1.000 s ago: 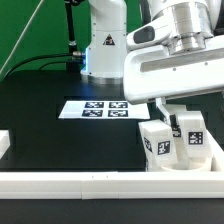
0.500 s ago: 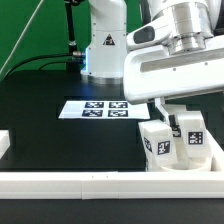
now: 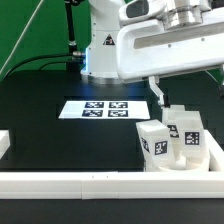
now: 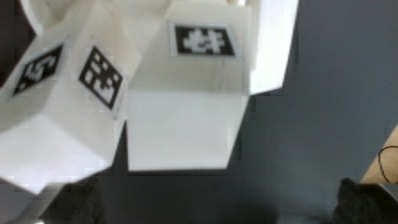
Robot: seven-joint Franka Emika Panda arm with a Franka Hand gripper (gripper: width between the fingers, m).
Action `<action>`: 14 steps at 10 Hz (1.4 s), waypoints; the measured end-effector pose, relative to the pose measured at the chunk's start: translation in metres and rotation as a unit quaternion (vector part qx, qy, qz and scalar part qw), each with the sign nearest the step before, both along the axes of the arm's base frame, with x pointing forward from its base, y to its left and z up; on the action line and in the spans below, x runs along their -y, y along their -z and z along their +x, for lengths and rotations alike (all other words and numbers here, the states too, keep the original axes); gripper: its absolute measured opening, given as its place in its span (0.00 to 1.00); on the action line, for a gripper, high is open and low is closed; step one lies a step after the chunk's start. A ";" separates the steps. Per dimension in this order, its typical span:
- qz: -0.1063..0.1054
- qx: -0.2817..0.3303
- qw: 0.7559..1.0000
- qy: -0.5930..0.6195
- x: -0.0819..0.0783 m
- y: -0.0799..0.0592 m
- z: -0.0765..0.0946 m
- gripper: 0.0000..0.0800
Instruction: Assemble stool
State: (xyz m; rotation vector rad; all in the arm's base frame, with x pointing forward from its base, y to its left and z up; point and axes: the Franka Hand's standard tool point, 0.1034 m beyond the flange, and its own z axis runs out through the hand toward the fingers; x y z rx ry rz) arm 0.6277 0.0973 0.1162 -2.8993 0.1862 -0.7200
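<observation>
Fingers apart, fully spread, nothing between them. Two fingers show in the exterior view, one cut off at the right edge, the other a thin dark-tipped prong hanging under the arm's white body at upper right; the gripper [image 3: 160, 96] holds nothing. In the wrist view a dark fingertip [image 4: 370, 196] sits at the lower right corner, off the parts.

Change: a second ago the arm sat lower and its body hid more of the stool; now it has lifted up and away, slightly to the left in the frame, and the jaws finished widening. The stool [image 3: 172, 142] stands by itself at lower right of the exterior view, against the white rail [image 3: 100, 182] along the bottom edge. It looks upside down: blocky tagged legs [image 3: 154, 143] pointing up from the seat disc [image 3: 200, 160]. Wrist view shows two tagged legs [image 4: 192, 85] close up from above, blurry.

Marker board [image 3: 100, 108] lies flat mid-frame on the black table [image 3: 40, 130], well apart from the stool.

Judgement: looks like a release and retreat after seating a leg. Three legs seem to be up, though the far one is partly hidden, so can't confirm all are seated. Task looks near done.
</observation>
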 end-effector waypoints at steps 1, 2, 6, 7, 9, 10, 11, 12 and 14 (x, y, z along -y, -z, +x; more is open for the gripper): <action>0.005 -0.027 1.000 -0.003 -0.001 0.004 -0.004 0.81; 0.013 -0.071 0.997 -0.010 -0.003 0.006 -0.006 0.81; 0.002 -0.249 0.967 -0.052 0.005 0.009 -0.009 0.81; -0.003 -0.269 0.961 -0.065 0.009 0.008 -0.005 0.81; -0.012 -0.240 0.967 -0.089 0.014 0.008 -0.001 0.81; -0.023 -0.235 0.964 -0.120 0.012 0.008 -0.001 0.81; -0.059 -0.214 0.952 -0.211 0.005 0.007 0.001 0.81; -0.081 -0.200 0.934 -0.284 0.002 0.006 0.002 0.81; -0.123 -0.179 0.888 -0.406 -0.002 0.006 0.001 0.81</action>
